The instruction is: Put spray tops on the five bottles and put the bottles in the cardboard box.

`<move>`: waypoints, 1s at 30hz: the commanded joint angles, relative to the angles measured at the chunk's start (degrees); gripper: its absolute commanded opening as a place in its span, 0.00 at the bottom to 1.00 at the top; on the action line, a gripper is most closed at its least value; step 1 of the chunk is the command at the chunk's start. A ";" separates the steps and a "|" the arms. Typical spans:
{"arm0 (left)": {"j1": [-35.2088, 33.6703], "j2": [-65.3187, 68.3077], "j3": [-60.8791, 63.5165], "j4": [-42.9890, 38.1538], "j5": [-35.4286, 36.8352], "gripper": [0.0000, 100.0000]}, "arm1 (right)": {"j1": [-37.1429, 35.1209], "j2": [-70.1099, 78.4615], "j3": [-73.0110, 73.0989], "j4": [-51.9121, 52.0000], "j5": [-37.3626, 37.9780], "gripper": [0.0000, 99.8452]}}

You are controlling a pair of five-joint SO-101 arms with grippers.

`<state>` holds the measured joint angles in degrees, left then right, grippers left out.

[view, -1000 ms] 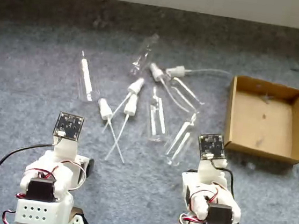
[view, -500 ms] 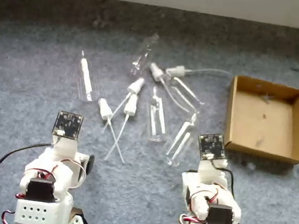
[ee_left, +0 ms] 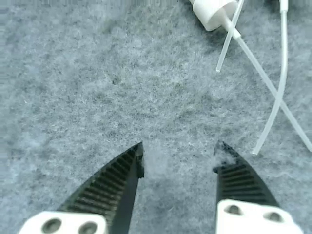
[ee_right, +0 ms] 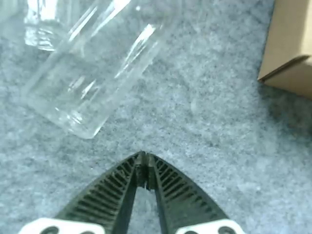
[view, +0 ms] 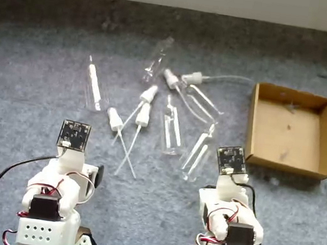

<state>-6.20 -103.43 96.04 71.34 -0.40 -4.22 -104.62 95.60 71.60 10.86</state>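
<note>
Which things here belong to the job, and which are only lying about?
Belong to the job:
clear bottles, lying on their sides
spray tops with long tubes
cardboard box, open

Only lying about:
black cable beside the left arm
grey carpet under everything

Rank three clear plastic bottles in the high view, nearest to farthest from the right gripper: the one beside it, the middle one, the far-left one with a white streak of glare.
1. Clear plastic bottle beside the right gripper, to its left.
2. Middle clear plastic bottle, farther left and forward.
3. Far-left clear plastic bottle with a white streak of glare, farthest.
</note>
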 commanded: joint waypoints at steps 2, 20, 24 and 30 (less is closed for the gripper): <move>0.75 -0.48 0.92 -7.03 -0.53 0.19 | 0.66 -0.75 8.92 -0.66 0.26 0.00; 0.57 9.63 -21.23 0.09 -8.53 0.19 | 0.84 -0.75 8.92 -3.82 0.53 0.01; 0.75 26.59 -33.10 -0.26 -8.44 0.19 | 0.92 -0.75 8.92 -4.44 4.84 0.01; 0.84 47.60 -44.88 -0.26 -8.18 0.19 | 1.01 -0.75 8.92 -4.09 9.67 0.01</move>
<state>-6.29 -68.35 59.91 71.43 -8.66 -4.22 -104.62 95.60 68.62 18.51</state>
